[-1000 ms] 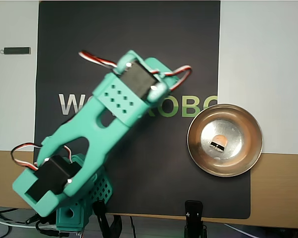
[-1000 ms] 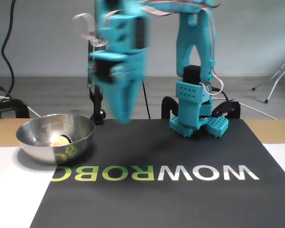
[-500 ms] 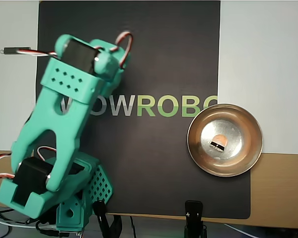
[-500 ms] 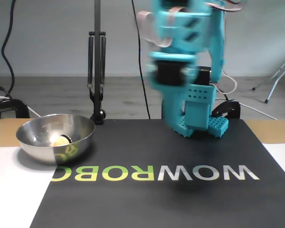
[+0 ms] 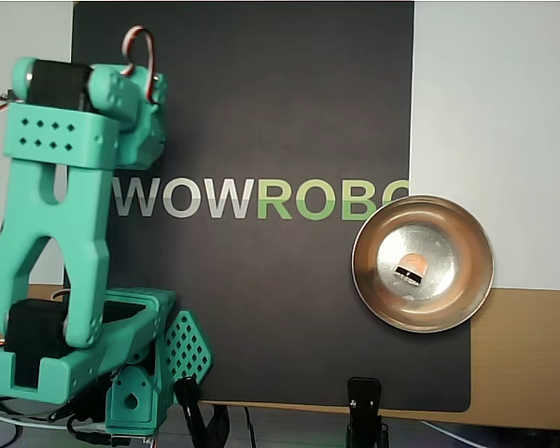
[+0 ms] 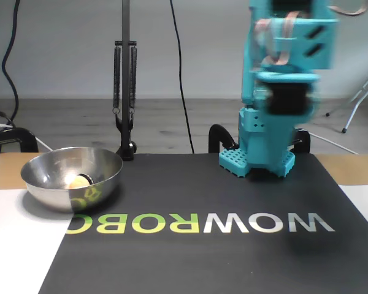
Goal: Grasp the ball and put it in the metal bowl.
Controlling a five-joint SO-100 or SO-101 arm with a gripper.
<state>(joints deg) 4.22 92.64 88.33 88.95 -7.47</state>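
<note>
The small orange-peach ball (image 5: pixel 413 265) lies on the flat bottom of the shiny metal bowl (image 5: pixel 467 294), which stands at the right edge of the black mat. In the fixed view the ball (image 6: pixel 80 180) shows inside the bowl (image 6: pixel 49 187) at the left. The teal arm is folded back at the far side of the mat from the bowl. My gripper (image 5: pixel 168 373) is tucked low under the arm, far from the bowl and holding nothing. The arm's perforated base sits at the edge of the mat. The arm is blurred in the fixed view, and I cannot tell how the jaws stand.
The black mat (image 5: pixel 261 308) with the WOWROBO lettering covers most of the table. A black clamp (image 5: pixel 366 401) and a lamp stand (image 6: pixel 125 92) sit at the mat's edge. Cables (image 6: pixel 178 61) hang behind.
</note>
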